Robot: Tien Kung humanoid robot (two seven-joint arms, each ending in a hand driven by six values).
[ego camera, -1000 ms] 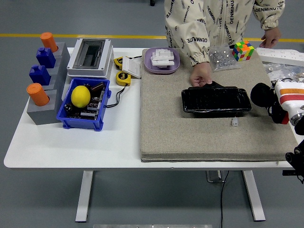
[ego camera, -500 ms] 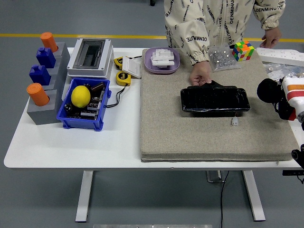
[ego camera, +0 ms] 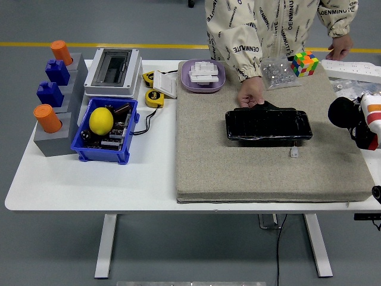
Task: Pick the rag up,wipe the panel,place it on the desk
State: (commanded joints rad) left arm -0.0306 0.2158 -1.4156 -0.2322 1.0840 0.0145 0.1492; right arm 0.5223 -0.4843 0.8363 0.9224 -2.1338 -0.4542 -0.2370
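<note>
Panel [ego camera: 268, 125]: lies flat on the mat [ego camera: 208, 167], long axis left to right across the desk [ego camera: 89, 185].
Person's hand [ego camera: 252, 94]: rests on the panel's far edge.
Right robot hand [ego camera: 357, 122]: at the right edge; finger state cannot be told.

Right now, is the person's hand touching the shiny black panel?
Touching. In the head view, the person's hand rests its fingers on the far edge of the black panel, with no gap showing.
</note>
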